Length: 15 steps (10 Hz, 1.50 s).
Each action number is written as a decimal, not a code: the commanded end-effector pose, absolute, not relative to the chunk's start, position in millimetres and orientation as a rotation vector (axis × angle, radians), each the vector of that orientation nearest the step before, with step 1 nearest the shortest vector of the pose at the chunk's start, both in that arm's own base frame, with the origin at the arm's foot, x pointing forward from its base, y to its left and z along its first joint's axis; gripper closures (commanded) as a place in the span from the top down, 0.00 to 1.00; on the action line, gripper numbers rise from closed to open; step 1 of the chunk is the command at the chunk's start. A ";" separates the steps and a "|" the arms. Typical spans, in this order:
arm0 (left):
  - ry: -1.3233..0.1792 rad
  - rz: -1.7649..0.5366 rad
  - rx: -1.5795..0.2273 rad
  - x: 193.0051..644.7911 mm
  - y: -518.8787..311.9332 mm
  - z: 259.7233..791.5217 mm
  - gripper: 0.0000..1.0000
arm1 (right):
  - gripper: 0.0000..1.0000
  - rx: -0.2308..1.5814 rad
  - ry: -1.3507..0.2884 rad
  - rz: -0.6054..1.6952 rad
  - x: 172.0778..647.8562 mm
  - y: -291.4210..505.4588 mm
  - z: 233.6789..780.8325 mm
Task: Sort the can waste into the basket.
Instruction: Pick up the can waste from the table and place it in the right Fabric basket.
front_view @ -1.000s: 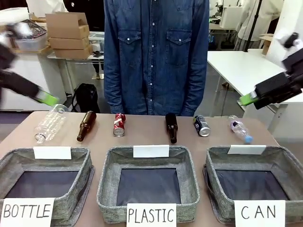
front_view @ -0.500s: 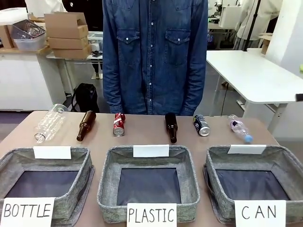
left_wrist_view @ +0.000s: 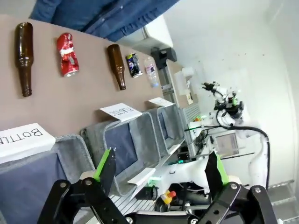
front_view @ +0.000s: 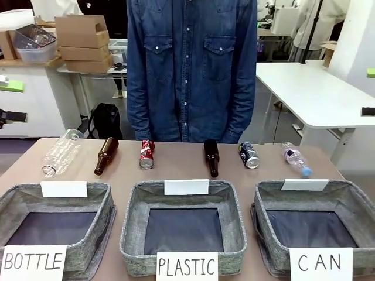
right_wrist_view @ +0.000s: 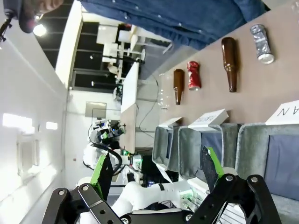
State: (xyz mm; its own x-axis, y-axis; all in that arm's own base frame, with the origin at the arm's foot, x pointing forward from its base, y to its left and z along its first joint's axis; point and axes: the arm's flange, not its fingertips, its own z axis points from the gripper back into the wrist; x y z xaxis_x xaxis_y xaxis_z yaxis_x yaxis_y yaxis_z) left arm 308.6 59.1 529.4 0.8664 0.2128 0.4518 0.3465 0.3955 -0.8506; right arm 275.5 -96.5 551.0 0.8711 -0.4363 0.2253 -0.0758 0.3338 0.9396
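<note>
Well, left gripper [left_wrist_view: 160,157] and right gripper [right_wrist_view: 154,156] gape empty; we might snag the black can near the bottle, centre-right.

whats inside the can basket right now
Only its dark base shows in the basket, nothing lying on it. The sign and front wall hide the base's near edge.
</note>
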 end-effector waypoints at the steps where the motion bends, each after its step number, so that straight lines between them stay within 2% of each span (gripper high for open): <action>1: -0.602 -0.081 -1.233 302.9 76.2 536.0 1.00 | 1.00 1.221 -0.492 -0.220 275.2 -99.9 550.8; 7: -0.584 -0.056 -1.224 298.2 79.0 535.6 1.00 | 1.00 1.221 -0.492 -0.220 275.2 -99.9 550.8; 8: -0.536 -0.051 -1.136 317.3 61.0 543.3 1.00 | 1.00 1.221 -0.492 -0.220 275.2 -99.9 550.8; 12: -0.232 -0.122 -1.068 447.3 -2.1 547.0 1.00 | 1.00 1.221 -0.492 -0.220 275.2 -99.9 550.8; 14: -0.198 -0.070 -0.970 480.5 -45.5 527.9 1.00 | 1.00 1.221 -0.492 -0.220 275.2 -99.9 550.8; 15: -0.039 -0.086 -0.979 477.6 -45.6 529.4 1.00 | 1.00 1.221 -0.492 -0.220 275.2 -99.9 550.8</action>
State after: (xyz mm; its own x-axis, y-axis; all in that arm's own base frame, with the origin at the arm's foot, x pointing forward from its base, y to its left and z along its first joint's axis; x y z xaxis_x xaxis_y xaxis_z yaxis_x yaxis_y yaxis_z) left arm 485.4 -53.2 514.6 0.9851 -0.0017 0.1721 0.1464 0.5339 -0.8328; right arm 271.8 -100.7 550.2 0.8795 -0.4244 0.2151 -0.0638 0.3428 0.9372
